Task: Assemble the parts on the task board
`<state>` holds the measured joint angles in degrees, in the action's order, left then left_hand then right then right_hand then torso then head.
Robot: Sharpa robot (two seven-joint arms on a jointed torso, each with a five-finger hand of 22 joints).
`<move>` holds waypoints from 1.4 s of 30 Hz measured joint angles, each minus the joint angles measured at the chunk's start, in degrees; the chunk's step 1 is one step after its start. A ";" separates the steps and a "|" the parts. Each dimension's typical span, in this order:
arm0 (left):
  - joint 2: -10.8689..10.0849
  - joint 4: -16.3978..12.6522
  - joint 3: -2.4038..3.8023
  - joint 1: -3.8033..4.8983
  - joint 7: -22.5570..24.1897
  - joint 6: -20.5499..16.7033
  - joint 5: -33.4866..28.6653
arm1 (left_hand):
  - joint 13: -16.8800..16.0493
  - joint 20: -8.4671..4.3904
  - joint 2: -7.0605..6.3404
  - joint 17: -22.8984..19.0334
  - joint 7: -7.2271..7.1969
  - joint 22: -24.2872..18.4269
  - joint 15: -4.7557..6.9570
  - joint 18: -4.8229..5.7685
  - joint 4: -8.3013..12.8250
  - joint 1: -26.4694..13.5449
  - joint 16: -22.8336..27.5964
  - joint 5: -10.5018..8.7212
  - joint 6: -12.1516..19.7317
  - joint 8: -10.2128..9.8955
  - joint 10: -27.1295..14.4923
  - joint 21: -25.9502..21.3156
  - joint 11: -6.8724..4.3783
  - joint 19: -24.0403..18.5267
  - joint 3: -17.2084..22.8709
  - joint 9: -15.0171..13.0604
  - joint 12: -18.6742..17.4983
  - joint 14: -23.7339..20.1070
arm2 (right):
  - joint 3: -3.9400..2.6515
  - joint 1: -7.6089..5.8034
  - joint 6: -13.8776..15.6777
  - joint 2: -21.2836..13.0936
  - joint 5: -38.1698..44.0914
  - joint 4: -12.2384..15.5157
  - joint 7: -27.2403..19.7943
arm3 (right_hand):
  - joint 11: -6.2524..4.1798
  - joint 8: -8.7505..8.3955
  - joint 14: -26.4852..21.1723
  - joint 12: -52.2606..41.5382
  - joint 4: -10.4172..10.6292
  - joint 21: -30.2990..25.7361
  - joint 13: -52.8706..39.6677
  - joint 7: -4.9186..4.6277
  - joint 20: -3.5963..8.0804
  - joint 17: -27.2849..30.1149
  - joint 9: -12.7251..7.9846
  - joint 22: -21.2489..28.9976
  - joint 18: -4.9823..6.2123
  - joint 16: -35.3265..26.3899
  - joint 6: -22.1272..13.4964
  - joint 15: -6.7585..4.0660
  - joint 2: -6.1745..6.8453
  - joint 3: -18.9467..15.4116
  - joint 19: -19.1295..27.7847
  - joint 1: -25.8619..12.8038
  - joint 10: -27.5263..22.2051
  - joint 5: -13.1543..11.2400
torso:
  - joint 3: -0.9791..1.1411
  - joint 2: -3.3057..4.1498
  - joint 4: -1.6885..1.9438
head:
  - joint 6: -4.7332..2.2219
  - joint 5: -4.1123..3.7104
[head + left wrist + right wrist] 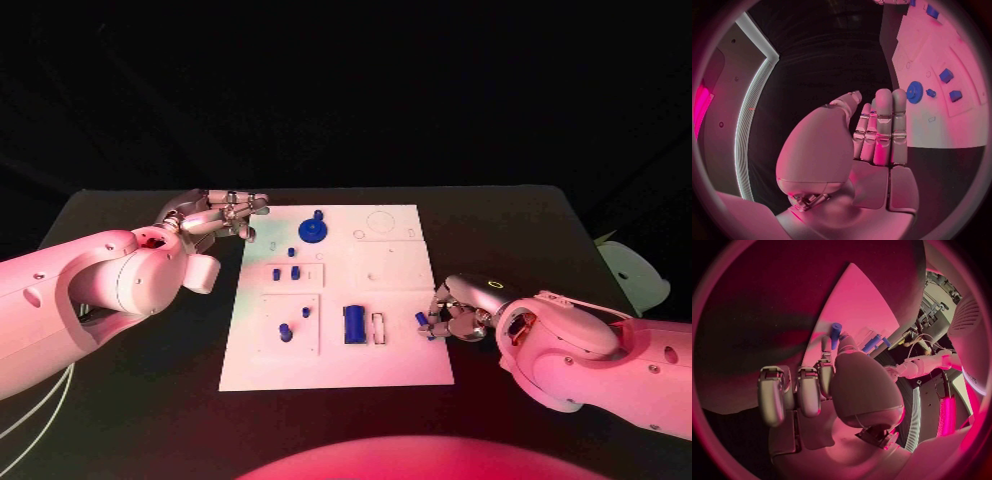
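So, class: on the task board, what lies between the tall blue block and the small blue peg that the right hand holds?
In the head view, a slim empty slot lies between the blue block and the peg pinched by the right hand; otherwise bare task board.

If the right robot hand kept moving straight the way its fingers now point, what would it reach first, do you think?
Probably the small slot outline and the tall blue block beside it. The right robot hand, pinching a small blue peg, points left across the task board. Height above the board is unclear.
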<state>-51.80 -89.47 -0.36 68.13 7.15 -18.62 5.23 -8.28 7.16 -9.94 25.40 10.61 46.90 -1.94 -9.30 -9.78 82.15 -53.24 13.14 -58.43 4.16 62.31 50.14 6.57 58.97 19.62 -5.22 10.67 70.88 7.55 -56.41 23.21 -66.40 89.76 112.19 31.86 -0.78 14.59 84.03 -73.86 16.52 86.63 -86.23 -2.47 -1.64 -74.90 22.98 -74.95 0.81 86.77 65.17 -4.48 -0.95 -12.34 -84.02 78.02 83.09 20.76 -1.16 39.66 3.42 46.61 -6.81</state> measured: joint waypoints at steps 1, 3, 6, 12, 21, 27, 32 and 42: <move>-0.01 0.00 0.00 0.00 0.00 0.01 0.00 | 0.00 0.00 0.00 0.00 0.00 0.00 0.00 0.00 0.00 0.00 0.00 0.00 0.00 0.00 0.00 0.00 0.00 0.00 0.00 0.00 0.00 0.00 | -0.04 0.05 0.00 0.24 0.20 -0.12 0.00 | -0.08 -0.05 0.00 0.07 -0.07 -0.26 0.02 -0.01 0.00 0.00 0.00 0.00 0.00 0.00 0.11 0.00 0.07 -0.07 0.00 -0.07 0.08 0.00 | 0.00 0.00 0.00 | 0.03 0.07; -0.03 -0.01 0.00 0.00 -0.01 0.03 0.00 | 0.00 0.00 0.00 0.00 0.00 0.00 0.00 -0.01 0.00 0.00 0.00 0.00 0.00 0.00 0.00 0.00 0.00 0.00 0.00 0.00 0.00 0.00 | -0.12 0.12 -0.03 0.69 0.70 -0.36 0.01 | -0.10 -0.12 0.00 0.16 -0.01 -0.34 0.02 -0.06 0.00 0.00 0.07 0.00 0.00 0.00 0.30 0.00 0.07 -0.31 0.00 -0.07 0.10 0.00 | 0.00 -0.01 0.00 | 0.07 0.13; -0.06 -0.03 0.00 0.00 -0.03 0.06 0.00 | 0.00 0.00 0.00 0.00 0.00 0.00 0.00 0.00 0.00 0.00 0.00 0.00 0.00 0.00 0.00 0.00 0.00 0.00 0.00 0.00 0.00 0.00 | -0.20 0.25 -0.20 1.25 1.88 -0.66 0.03 | -0.11 -0.42 0.00 0.32 -0.33 -0.54 0.02 -0.14 0.00 -0.04 0.08 0.01 0.00 0.00 0.40 0.00 0.09 -0.64 0.00 -0.06 0.11 0.00 | -0.01 -0.02 0.00 | 0.17 0.20; -0.11 -0.06 0.00 0.00 -0.05 0.13 0.00 | 0.01 0.00 0.00 0.00 0.00 0.00 0.00 -0.01 0.00 0.00 0.00 0.00 0.00 0.00 0.00 0.00 0.00 0.00 0.00 0.00 0.00 0.00 | -0.30 0.55 -1.13 2.30 6.36 -1.06 -0.03 | -0.29 -0.42 0.00 1.07 -1.14 -0.77 0.25 -0.26 0.00 -0.05 0.11 0.01 0.00 -0.23 0.29 0.00 2.16 -0.57 0.00 1.63 0.29 -0.35 | -0.05 -0.05 0.00 | 0.27 0.37; -0.19 -0.10 0.00 0.00 -0.09 0.21 0.00 | 0.01 0.00 0.00 0.01 0.00 0.00 0.00 0.00 0.00 0.00 0.00 0.00 0.00 0.00 0.00 0.00 0.00 0.00 0.00 -0.01 0.00 0.00 | -0.32 0.79 -1.90 2.87 11.26 -1.11 -0.06 | -0.60 -1.43 0.00 1.09 -2.89 -0.69 0.43 -0.18 0.00 -0.04 0.22 0.02 0.00 -0.23 0.56 -0.46 3.33 3.49 0.00 4.75 -0.02 1.99 | -0.07 -0.09 -0.04 | 0.21 0.56; -0.21 -0.15 -0.01 0.00 -0.10 0.27 0.00 | 0.02 0.00 0.00 -0.06 0.00 -0.09 0.00 -0.01 0.00 0.00 0.00 0.00 0.00 0.23 0.00 0.00 0.00 0.00 0.00 0.05 0.00 0.00 | -0.21 0.95 -1.35 2.88 12.28 -0.85 -0.01 | -0.60 -1.71 0.00 1.10 -1.72 -0.20 0.90 0.03 0.00 -0.03 0.58 0.02 0.00 -0.23 0.77 -0.46 4.13 6.72 0.00 5.55 -0.02 7.70 | -0.05 -0.09 -0.07 | 0.09 0.62; -0.24 -0.17 -0.02 0.00 -0.10 0.31 0.00 | 0.02 0.00 0.00 -0.06 0.00 -0.09 0.00 -0.01 0.00 0.00 0.00 0.00 0.00 0.23 0.00 0.00 0.00 0.00 0.00 0.05 0.00 0.00 | -0.05 1.07 -0.20 2.49 11.31 -0.21 0.37 | -0.61 -1.83 0.01 1.11 -0.88 0.22 1.35 0.18 0.00 -0.03 0.78 0.02 0.00 -0.23 0.65 -0.46 4.43 8.49 0.00 5.86 -0.02 8.54 | -0.05 -0.07 -0.07 | 0.08 0.54; -0.27 -0.19 -0.04 0.00 -0.12 0.37 0.00 | -0.03 0.00 0.30 -0.11 0.00 -0.15 0.00 0.00 0.00 0.31 0.00 0.00 0.00 0.23 -0.24 0.00 -0.17 0.00 0.00 0.05 0.32 0.00 | 0.07 0.47 3.29 2.36 2.94 1.86 1.03 | -0.82 -1.54 0.00 1.10 -0.06 0.22 1.36 0.12 0.00 -0.02 1.41 0.03 0.00 -0.23 0.39 -0.47 4.43 9.78 0.00 5.86 0.19 8.54 | -0.05 -0.06 -0.03 | 0.11 0.75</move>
<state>-52.06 -89.66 -0.40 68.13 7.03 -18.25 5.23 -8.31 7.16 -9.64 25.28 10.61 46.76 -1.95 -9.31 -9.78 82.46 -53.24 13.14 -58.43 4.39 62.06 50.14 6.40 58.97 19.62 -5.18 10.99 70.88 7.63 -55.94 26.50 -64.05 92.70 114.05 32.89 -1.60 13.05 84.03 -72.76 16.47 86.85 -84.86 -2.35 -1.64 -74.93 24.40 -74.92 0.80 86.55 65.56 -4.95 3.49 -2.56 -84.02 83.88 83.28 29.30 -1.21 39.59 3.39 46.72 -6.05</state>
